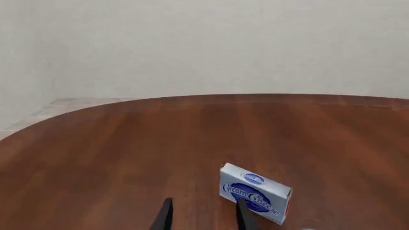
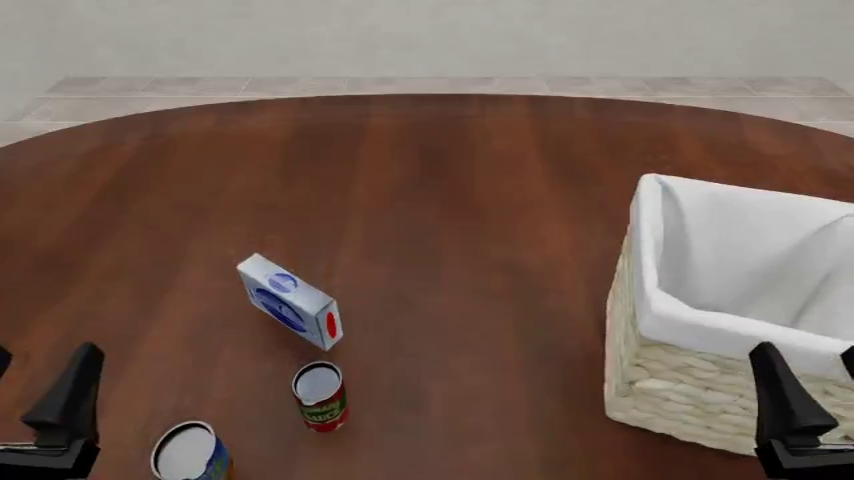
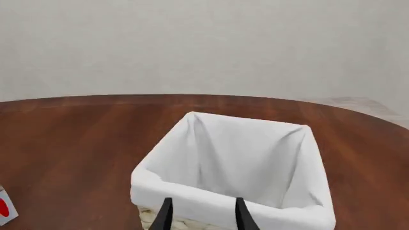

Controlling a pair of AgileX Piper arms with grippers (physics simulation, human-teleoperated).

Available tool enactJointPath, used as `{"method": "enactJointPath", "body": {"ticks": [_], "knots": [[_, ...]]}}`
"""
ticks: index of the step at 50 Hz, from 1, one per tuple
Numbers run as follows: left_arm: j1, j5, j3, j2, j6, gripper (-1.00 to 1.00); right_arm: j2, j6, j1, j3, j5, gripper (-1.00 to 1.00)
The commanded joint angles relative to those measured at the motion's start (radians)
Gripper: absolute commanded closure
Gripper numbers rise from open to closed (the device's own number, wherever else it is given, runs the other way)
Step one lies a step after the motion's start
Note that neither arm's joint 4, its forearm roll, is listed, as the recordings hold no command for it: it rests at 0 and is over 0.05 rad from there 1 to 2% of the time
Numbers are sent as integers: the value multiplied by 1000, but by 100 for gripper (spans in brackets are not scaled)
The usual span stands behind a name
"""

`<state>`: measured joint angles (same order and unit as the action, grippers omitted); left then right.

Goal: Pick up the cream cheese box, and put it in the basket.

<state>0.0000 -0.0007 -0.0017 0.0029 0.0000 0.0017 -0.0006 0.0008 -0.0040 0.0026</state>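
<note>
The cream cheese box [image 2: 290, 302], white and light blue with a red oval on its narrow end, lies on the brown table left of centre. In the left wrist view the box [image 1: 255, 192] sits just ahead of my open left gripper [image 1: 203, 201], beside one finger and not between the two. In the front view the left gripper [image 2: 40, 355] is at the near left edge. The cream wicker basket [image 2: 667, 370] with a white liner stands at the right. My open right gripper [image 2: 805, 352] hovers by its near side, and the basket rim [image 3: 147, 182] fills the right wrist view.
A red-labelled can [image 2: 319, 396] stands upright just nearer than the box. A blue-labelled can [image 2: 187, 452] stands at the near left, close to my left gripper. The round wooden table [image 2: 467, 200] stretches away toward a pale wall. A corner of the box [image 3: 3, 207] shows in the right wrist view.
</note>
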Motion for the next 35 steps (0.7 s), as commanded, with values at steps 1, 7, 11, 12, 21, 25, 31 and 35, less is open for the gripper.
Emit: {"method": "enactJointPath", "body": {"ticks": [1, 7, 11, 12, 21, 25, 31, 35], "knots": [[0, -1, -3, 5, 0, -100, 0, -4, 1, -5, 3, -100], [0, -1, -3, 5, 0, -100, -1, -7, 1, -13, 8, -100], [0, -1, -3, 5, 0, -100, 0, -6, -2, -22, 17, -100], [0, -1, -3, 5, 0, -100, 0, -7, -3, -25, 20, -100], [0, -1, -3, 5, 0, -100, -2, -27, -4, -72, 70, -100], [0, -1, -3, 5, 0, -100, -1, -36, 2, -118, 102, -100], [0, -1, -3, 5, 0, -100, -2, -50, 7, -208, 166, -100], [0, -1, -3, 5, 0, -100, -2, -58, 3, -257, 207, -100]]}}
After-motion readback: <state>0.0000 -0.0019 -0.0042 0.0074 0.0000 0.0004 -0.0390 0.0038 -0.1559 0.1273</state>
